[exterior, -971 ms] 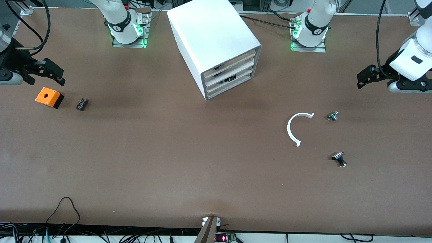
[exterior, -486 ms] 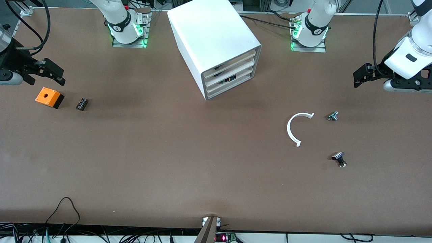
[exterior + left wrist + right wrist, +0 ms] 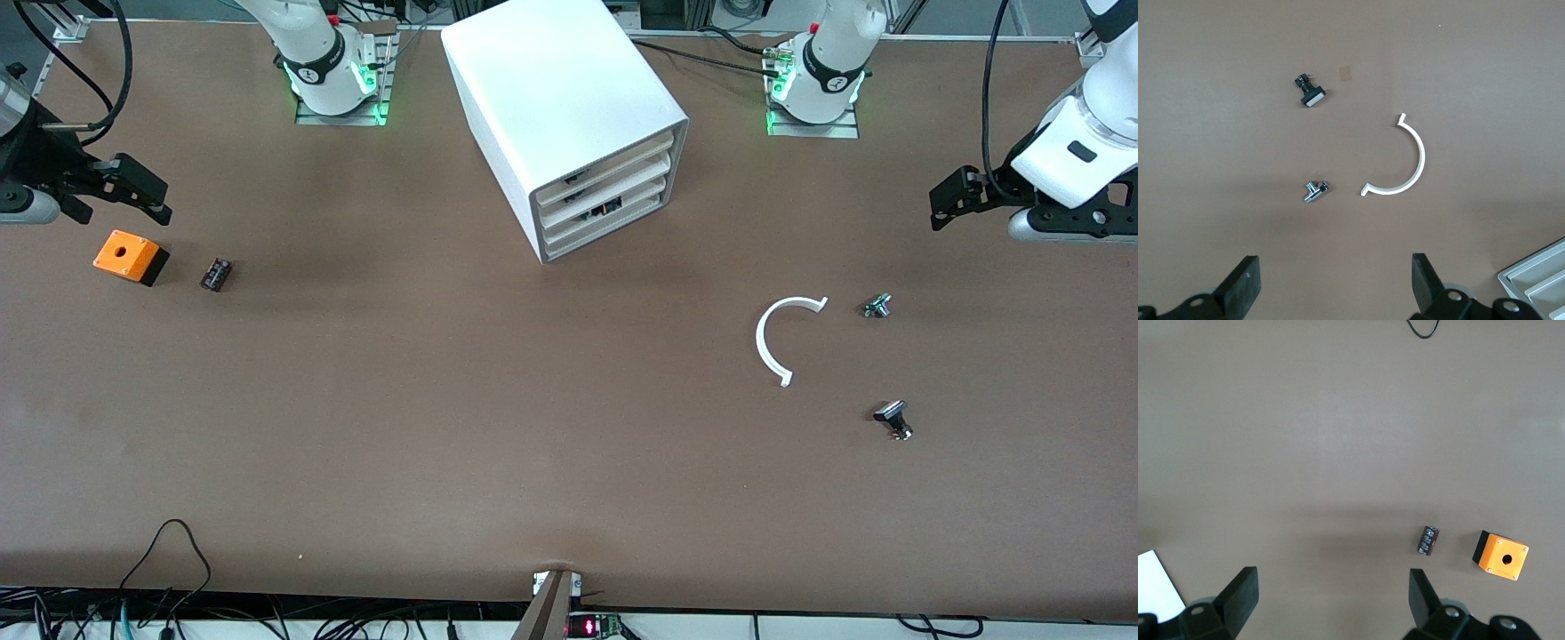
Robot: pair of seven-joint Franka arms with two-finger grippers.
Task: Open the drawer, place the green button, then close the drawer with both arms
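The white cabinet (image 3: pixel 569 98) stands at the table's middle near the arm bases, and all three white-fronted drawers (image 3: pixel 613 191) are shut. No green-capped button shows in any view. My left gripper (image 3: pixel 944 203) hangs open and empty over the left arm's end of the table; in the left wrist view (image 3: pixel 1336 280) its jaws stand wide apart over the table. My right gripper (image 3: pixel 147 191) hangs open and empty over the right arm's end, above the orange box (image 3: pixel 130 256); the right wrist view (image 3: pixel 1333 593) shows its jaws wide apart.
A white half-ring (image 3: pixel 778 338), a small silver part (image 3: pixel 877 306) and a black-and-silver part (image 3: pixel 893 418) lie toward the left arm's end. A small dark cylinder (image 3: pixel 216 274) lies beside the orange box. Cables hang at the front edge (image 3: pixel 169 551).
My left arm has shifted a little toward the table's middle and slightly up in the front view. The right arm and all objects have stayed put.
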